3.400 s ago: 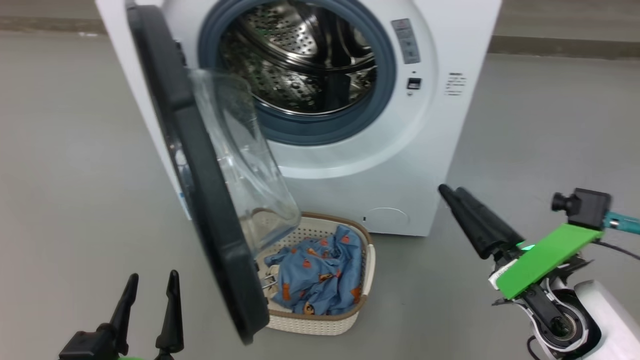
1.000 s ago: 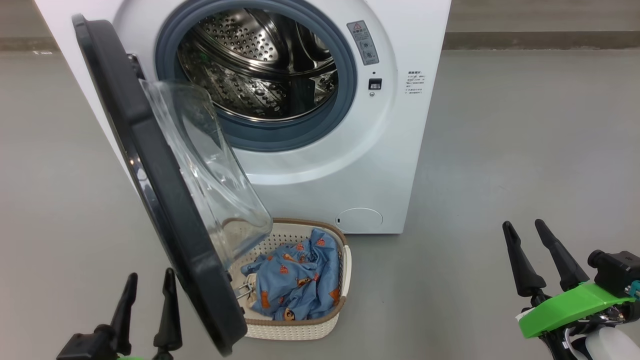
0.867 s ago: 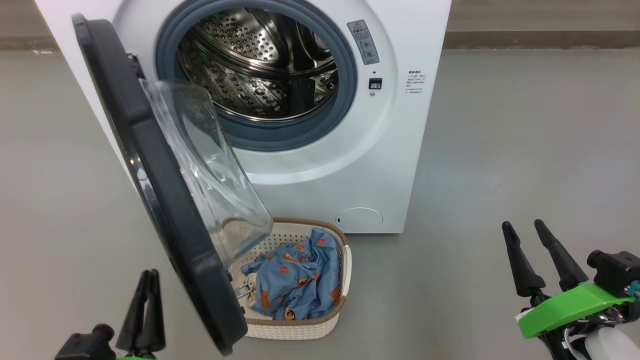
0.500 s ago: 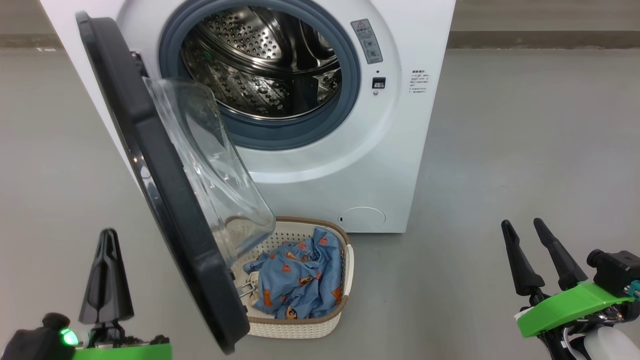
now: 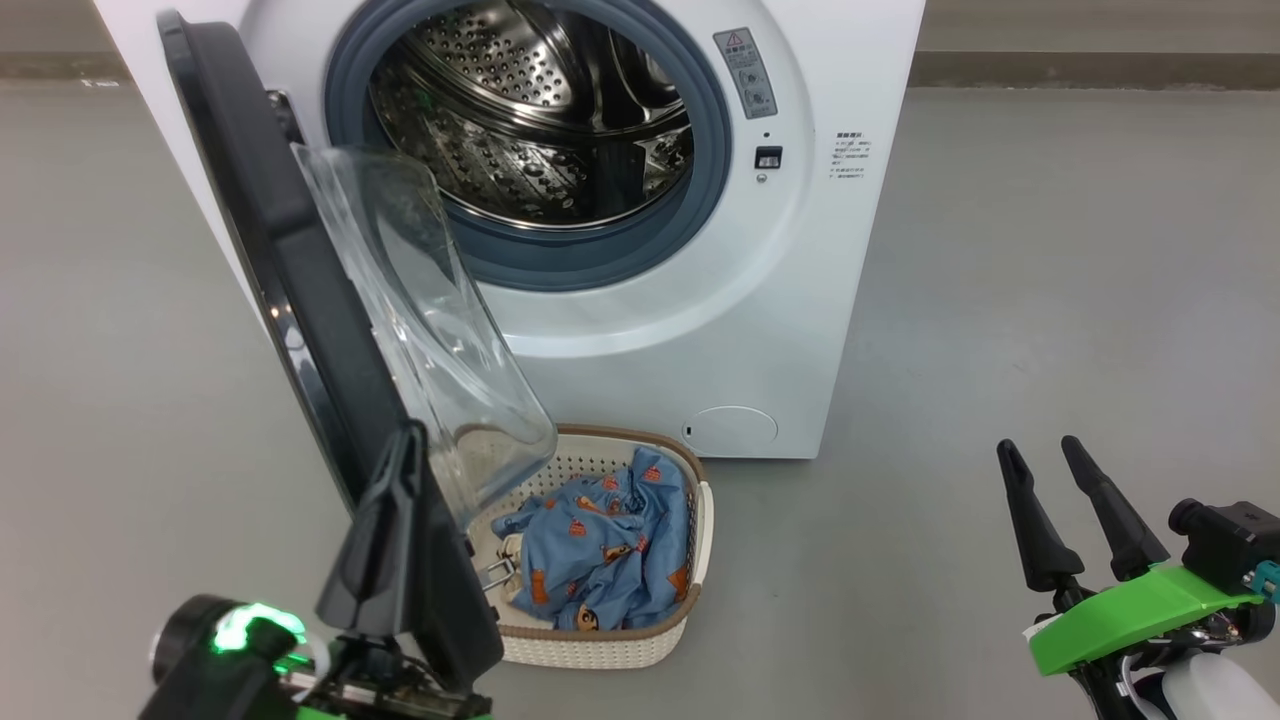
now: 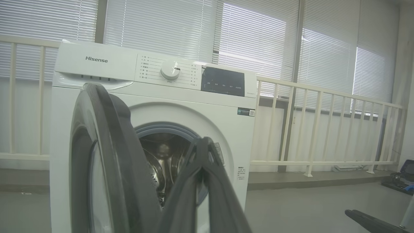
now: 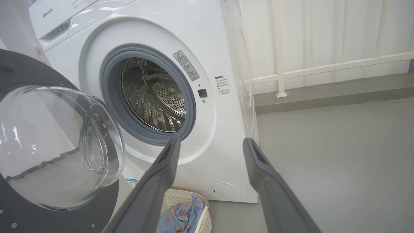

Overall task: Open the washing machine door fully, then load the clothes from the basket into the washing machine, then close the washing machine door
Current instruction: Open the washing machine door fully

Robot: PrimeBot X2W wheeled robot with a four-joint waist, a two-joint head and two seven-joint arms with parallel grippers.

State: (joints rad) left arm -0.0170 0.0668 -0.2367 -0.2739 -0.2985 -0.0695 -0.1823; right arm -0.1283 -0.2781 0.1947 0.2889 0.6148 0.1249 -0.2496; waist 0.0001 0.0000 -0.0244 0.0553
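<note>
- The washing machine door (image 5: 290, 250) stands swung out at 9 o'clock of the drum (image 5: 530, 120) of the washing machine (image 5: 800, 300).
- The left end effector (image 5: 405, 440) has its fingers pressed together on nothing. It is at 7 o'clock in the head view, by the door's lower rim; contact cannot be told.
- The right end effector (image 5: 1037, 446) is spread and empty at 4 o'clock, well apart from the machine.
- The basket (image 5: 600, 645) sits on the floor (image 5: 1000, 300) at 6 o'clock of the machine, with the clothes (image 5: 600, 545) inside.
</note>
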